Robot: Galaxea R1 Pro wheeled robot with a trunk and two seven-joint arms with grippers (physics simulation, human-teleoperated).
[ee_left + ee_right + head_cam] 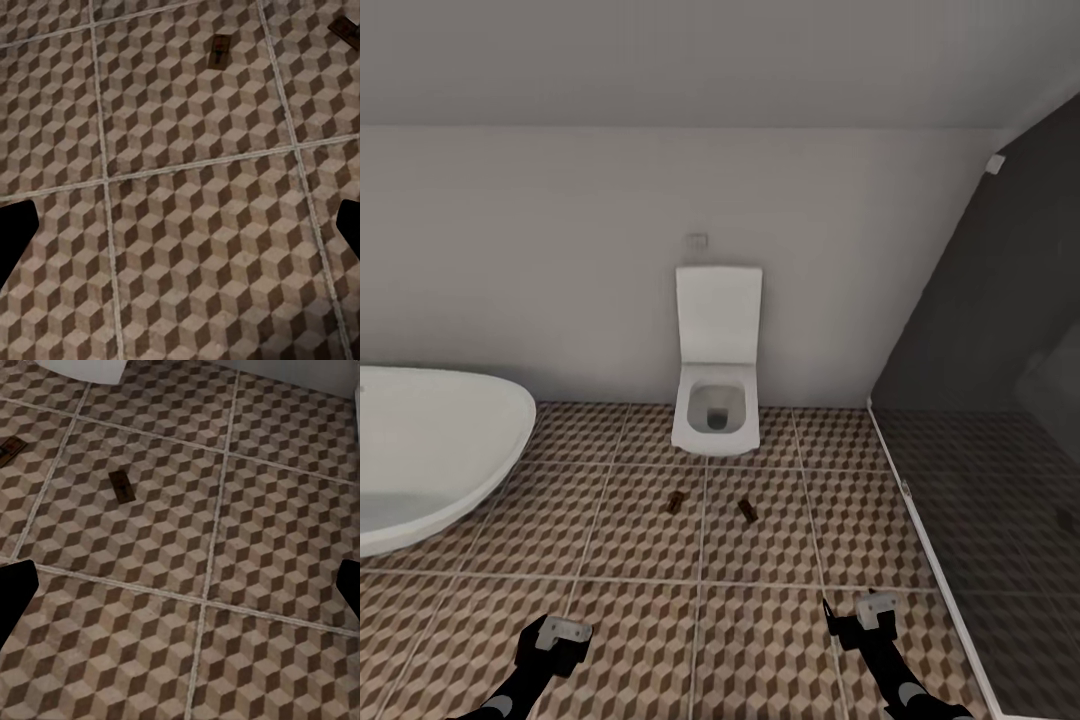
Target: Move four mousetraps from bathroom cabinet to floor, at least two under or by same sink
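Two mousetraps are seen on the bathroom floor, just in front of the toilet. One mousetrap lies just left of 6 o'clock from the middle of the head view, and the other mousetrap just right of 6 o'clock. They lie near each other but are not touching. No sink can be made out; a white bathtub sits at 9 o'clock.

Each trap is judged to be light, flat and stiff, made of thin wood with wire on top. It is likely best held by its two long edges, away from the wire, since the spring could snap.

The left gripper is held low at 7 o'clock, with its jaws spread wide and nothing in them. The right gripper is held at 5 o'clock, also spread wide and empty. Both traps lie well apart from the grippers, farther ahead on the tiles.
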